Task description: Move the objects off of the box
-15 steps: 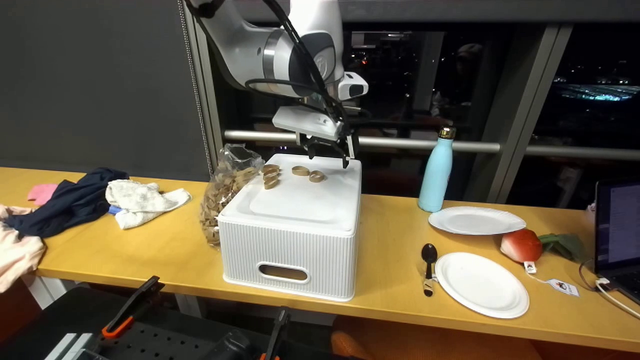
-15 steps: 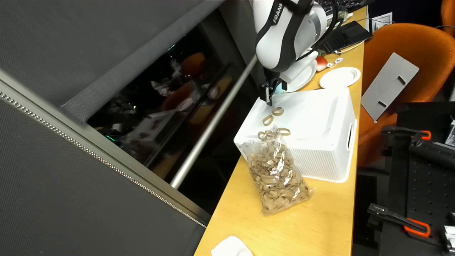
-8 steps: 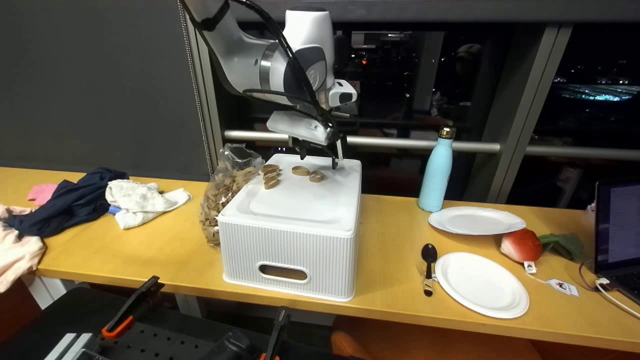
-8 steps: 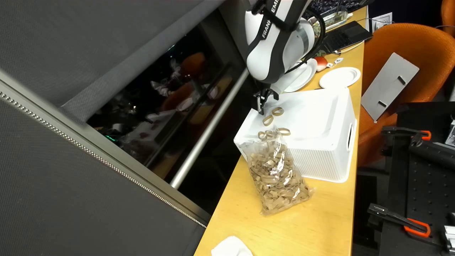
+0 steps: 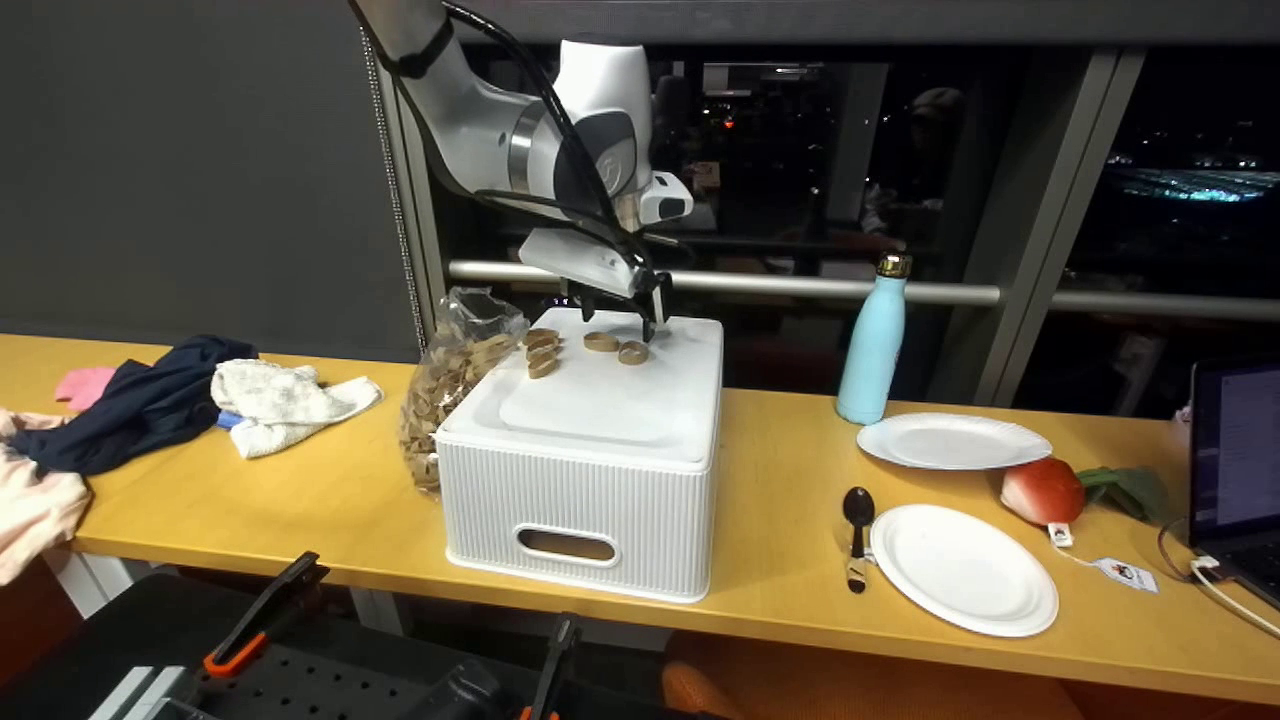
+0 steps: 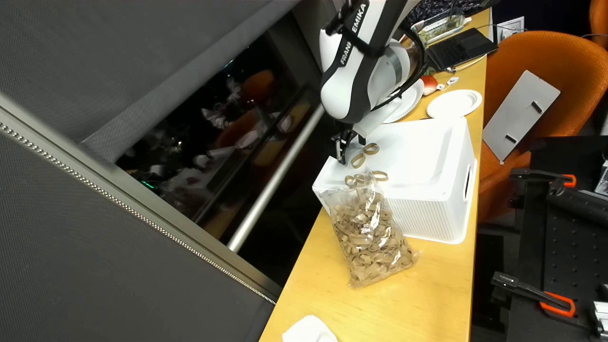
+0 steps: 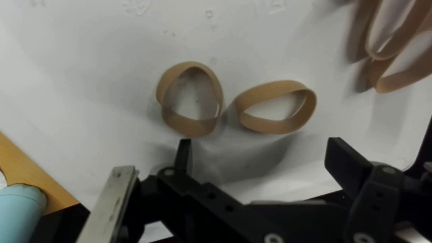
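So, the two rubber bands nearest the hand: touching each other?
Apart. The wrist view shows a shadowed strip of white box lid between the rounder rubber band and the narrower rubber band, with no overlap.

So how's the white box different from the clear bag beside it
The white box is opaque with ribbed sides; the clear bag is see-through and wrinkled. The box is larger and squarish, whereas the bag is smaller and irregular. A few loose tan bands lie on top of the box; many similar ones show inside the bag. Both rest on the wooden table.
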Available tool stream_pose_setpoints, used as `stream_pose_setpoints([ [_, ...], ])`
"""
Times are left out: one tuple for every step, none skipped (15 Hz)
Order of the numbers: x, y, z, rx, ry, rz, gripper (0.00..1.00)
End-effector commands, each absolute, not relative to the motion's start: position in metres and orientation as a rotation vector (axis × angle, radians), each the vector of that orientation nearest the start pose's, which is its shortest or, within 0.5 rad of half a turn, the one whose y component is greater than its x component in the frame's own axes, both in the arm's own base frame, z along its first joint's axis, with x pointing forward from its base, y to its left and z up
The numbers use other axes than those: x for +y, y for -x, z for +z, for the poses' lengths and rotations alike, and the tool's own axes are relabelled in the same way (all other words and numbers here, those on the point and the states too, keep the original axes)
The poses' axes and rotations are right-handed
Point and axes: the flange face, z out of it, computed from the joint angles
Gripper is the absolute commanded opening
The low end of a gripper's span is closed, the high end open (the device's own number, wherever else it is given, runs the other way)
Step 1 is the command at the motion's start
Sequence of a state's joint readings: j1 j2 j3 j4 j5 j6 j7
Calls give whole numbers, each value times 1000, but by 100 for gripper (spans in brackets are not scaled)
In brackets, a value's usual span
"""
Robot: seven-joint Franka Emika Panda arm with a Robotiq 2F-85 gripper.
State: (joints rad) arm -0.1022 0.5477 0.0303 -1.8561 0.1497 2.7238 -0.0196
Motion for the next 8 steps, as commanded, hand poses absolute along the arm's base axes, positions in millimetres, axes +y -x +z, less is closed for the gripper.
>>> stream_pose_setpoints([
  [-44,-665,266,308,2996,-441,100],
  [-42,-664,266,314,2996,-429,100],
  [-41,-664,266,318,2994,-418,100],
  [-40,-664,265,320,2993,-406,100],
  [-41,-664,263,327,2992,-396,100],
  [-41,-664,262,333,2993,-383,100],
  [-40,-662,261,340,2995,-363,100],
  [-40,-661,260,344,3000,-343,100],
])
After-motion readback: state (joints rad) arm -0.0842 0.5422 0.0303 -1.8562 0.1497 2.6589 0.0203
